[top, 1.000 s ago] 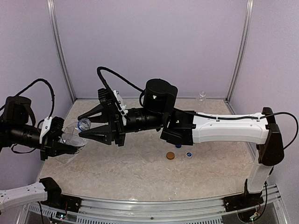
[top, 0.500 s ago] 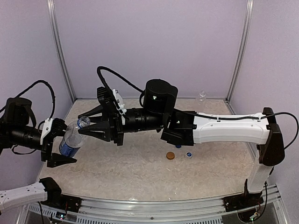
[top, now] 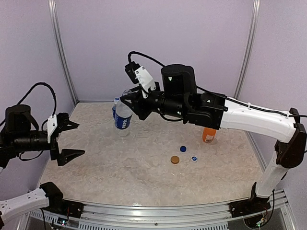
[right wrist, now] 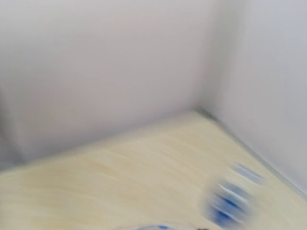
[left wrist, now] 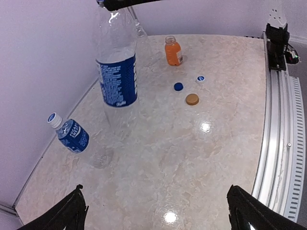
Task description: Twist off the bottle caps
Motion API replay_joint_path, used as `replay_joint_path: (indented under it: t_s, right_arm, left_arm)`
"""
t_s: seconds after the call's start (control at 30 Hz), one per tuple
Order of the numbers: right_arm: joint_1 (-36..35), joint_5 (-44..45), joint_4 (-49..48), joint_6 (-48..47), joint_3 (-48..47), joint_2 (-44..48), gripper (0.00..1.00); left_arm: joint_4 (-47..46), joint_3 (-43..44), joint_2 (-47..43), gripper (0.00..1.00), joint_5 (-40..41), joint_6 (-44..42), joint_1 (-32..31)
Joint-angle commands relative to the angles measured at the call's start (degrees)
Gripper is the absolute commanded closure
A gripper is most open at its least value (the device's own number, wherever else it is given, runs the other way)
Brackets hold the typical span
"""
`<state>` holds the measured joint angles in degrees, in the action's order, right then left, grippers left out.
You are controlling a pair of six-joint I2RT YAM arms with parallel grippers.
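Left jaws stand wide, empty; right jaws grip the top of the tall blue-labelled bottle (top: pixel 123 120), upright in the air: likely to be set down. Three loose caps (top: pixel 175 159) lie apart. Next: set the held bottle down, then grasp the standing one (left wrist: pixel 73 135), cap on.

The left gripper (left wrist: pixel 154 191) has matt black plastic jaws. Ahead of them the table top (left wrist: pixel 192 158) looks like polished stone, glossy with glints. The tall bottle (left wrist: pixel 117 72) there is clear shiny plastic with a glossy blue label. Right of the jaws runs a brushed metal rail (left wrist: pixel 278 143).
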<state>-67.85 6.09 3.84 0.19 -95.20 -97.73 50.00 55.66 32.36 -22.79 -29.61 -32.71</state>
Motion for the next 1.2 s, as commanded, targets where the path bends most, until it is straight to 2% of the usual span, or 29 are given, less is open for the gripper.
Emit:
replay_joint_path:
  t_s: [0.0,0.23,0.37,0.57,0.83,0.87,0.97,1.0,1.17]
  right_arm:
    - [8.9,23.2,18.9,8.3,-0.1,0.9,1.00]
    - [23.0,17.5,11.4,8.7,8.1,0.4,1.00]
    - [28.8,12.9,10.1,9.8,8.4,-3.0,1.00]
    - [31.6,12.7,12.9,10.8,6.3,-8.5,1.00]
    - [33.7,10.2,11.4,13.8,9.6,-8.6,1.00]
    - [33.7,10.3,11.9,13.8,9.2,-8.6,0.95]
    - [33.7,10.2,13.8,13.3,7.0,-8.7,0.60]
    - [33.7,10.1,14.5,13.0,6.3,-8.9,0.51]
    - [33.7,9.1,17.6,11.3,2.9,-9.3,0.32]
  left_arm:
    - [-8.9,-3.9,-2.1,0.01,6.3,8.0,2.7]
    - [-7.5,-6.8,-4.5,0.01,3.3,13.7,6.1]
    - [-7.4,-6.9,-4.8,0.01,2.8,13.6,6.7]
    - [-7.2,-7.0,-4.5,0.01,3.0,12.9,6.8]
    - [-7.4,-6.7,-4.0,0.01,2.9,12.2,6.8]
    - [-7.4,-6.7,-3.9,0.01,2.9,12.1,6.7]
    - [-7.8,-6.7,-3.7,0.01,2.6,11.9,6.7]
    - [-7.8,-6.8,-3.6,0.01,2.5,11.9,6.7]
    - [-8.1,-6.6,-3.5,0.01,2.9,12.1,6.7]
